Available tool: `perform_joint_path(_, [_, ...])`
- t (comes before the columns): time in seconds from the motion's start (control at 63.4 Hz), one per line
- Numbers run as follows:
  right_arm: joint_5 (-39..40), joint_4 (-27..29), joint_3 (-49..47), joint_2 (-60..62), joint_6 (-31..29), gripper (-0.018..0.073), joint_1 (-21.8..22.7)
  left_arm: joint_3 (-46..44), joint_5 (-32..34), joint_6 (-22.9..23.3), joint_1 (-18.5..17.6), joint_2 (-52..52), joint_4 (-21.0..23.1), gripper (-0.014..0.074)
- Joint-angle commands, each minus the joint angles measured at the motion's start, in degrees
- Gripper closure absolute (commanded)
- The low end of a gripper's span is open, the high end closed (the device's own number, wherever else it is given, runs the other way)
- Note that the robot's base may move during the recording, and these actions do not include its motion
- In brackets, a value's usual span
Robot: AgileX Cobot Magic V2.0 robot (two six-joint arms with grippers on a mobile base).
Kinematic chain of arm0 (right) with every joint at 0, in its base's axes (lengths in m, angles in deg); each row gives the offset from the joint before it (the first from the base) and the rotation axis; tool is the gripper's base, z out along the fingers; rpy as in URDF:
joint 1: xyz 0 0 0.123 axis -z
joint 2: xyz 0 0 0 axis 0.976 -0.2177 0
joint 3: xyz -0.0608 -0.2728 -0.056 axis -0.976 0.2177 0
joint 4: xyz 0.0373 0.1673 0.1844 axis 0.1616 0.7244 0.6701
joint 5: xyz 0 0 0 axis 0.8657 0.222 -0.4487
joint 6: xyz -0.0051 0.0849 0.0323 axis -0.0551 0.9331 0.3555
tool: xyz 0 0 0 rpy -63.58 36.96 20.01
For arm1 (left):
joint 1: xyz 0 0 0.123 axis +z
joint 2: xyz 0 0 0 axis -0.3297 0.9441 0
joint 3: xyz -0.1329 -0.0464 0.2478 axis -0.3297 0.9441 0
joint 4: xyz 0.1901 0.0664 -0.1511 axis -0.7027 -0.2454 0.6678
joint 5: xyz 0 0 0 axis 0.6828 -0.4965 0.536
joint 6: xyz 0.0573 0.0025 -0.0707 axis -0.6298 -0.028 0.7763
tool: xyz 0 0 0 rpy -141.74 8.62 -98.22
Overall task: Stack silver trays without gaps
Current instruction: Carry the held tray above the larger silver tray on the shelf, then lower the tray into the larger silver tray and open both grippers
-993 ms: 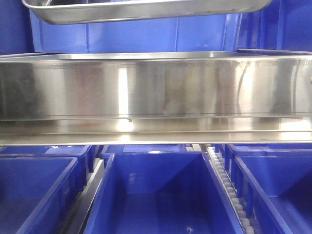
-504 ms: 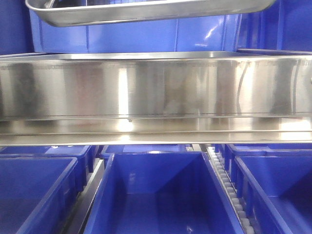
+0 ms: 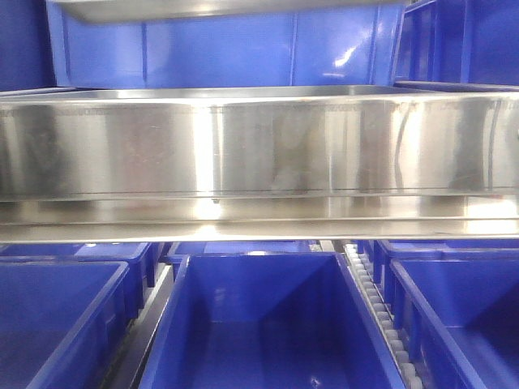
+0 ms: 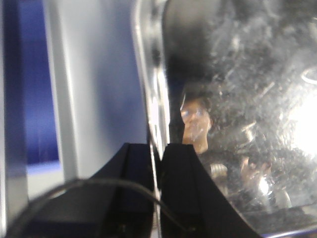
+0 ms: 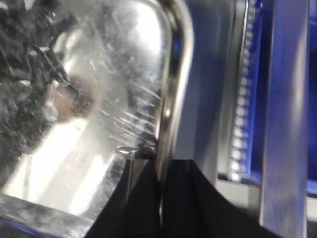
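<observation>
A silver tray (image 3: 195, 7) shows only as a thin strip at the top edge of the front view, held in the air. In the left wrist view my left gripper (image 4: 158, 153) is shut on the tray's left rim (image 4: 151, 89), with the scratched shiny inside (image 4: 237, 99) to the right. In the right wrist view my right gripper (image 5: 161, 168) is shut on the tray's right rim (image 5: 171, 94), with the inside (image 5: 99, 99) to the left. A thin flat silver edge (image 3: 243, 91) lies just above the shelf rail; I cannot tell whether it is another tray.
A long mirror-like steel shelf rail (image 3: 259, 146) spans the front view. A blue bin (image 3: 227, 53) stands behind it. Three blue bins (image 3: 268, 324) (image 3: 57, 316) (image 3: 462, 308) sit below, with a white roller track (image 3: 377, 308) between the middle and right ones.
The held tray has risen in the front view. A thicker band of it showed before; now only a sliver remains at the top edge.
</observation>
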Motion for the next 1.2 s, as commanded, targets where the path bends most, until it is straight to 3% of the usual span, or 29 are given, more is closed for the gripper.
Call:
perform_joint_path(0.0, [2.96, -2.08, -3.57, -0.66, -1.12, 0.0503, 1.93, -3.07, 2.91, -1.56, 2.12, -0.11, -2.08, 0.0645])
perform_joint_path(0.236, [4.4, -1.95, -3.88, -7.56, -1.12, 0.0503, 2.78, -3.31, 3.33, -2.08, 5.19, 4.57, -1.68, 0.0645])
perform_joint_path(0.426, [4.62, -1.95, -3.88, -10.68, -1.28, 0.05, 2.78, -3.31, 2.78, -3.46, 5.18, 7.42, -1.18, 0.0636])
perform_joint_path(0.504, [4.67, -2.01, -3.88, -10.77, -1.28, 0.048, 2.78, -3.31, 2.66, -3.46, 5.18, 7.7, -1.04, 0.0592])
perform_joint_path(0.599, [4.92, -2.01, -3.88, -10.77, -1.28, 0.0363, 2.78, -3.31, 2.66, -3.79, 5.18, 7.83, -1.04, 0.0486])
perform_joint_path(0.788, [4.45, -2.06, -3.88, -10.71, -1.28, -0.0007, 2.78, -3.31, 2.27, -4.84, 5.18, 7.83, -0.94, 0.0164])
perform_joint_path(0.851, [4.04, -2.18, -3.88, -10.68, -1.28, -0.0076, 2.78, -3.54, 1.41, -4.84, 5.18, 7.83, -0.94, 0.0094])
perform_joint_path(1.024, [2.8, -2.41, -3.88, -9.07, -1.33, -0.0017, 2.67, -4.5, -0.55, -6.43, 4.65, 6.32, -1.28, 0.0069])
perform_joint_path(1.182, [2.67, -2.46, -3.88, -4.75, -1.55, 0.015, 1.87, -4.5, -0.14, -6.55, 2.62, 1.29, -1.63, 0.0074])
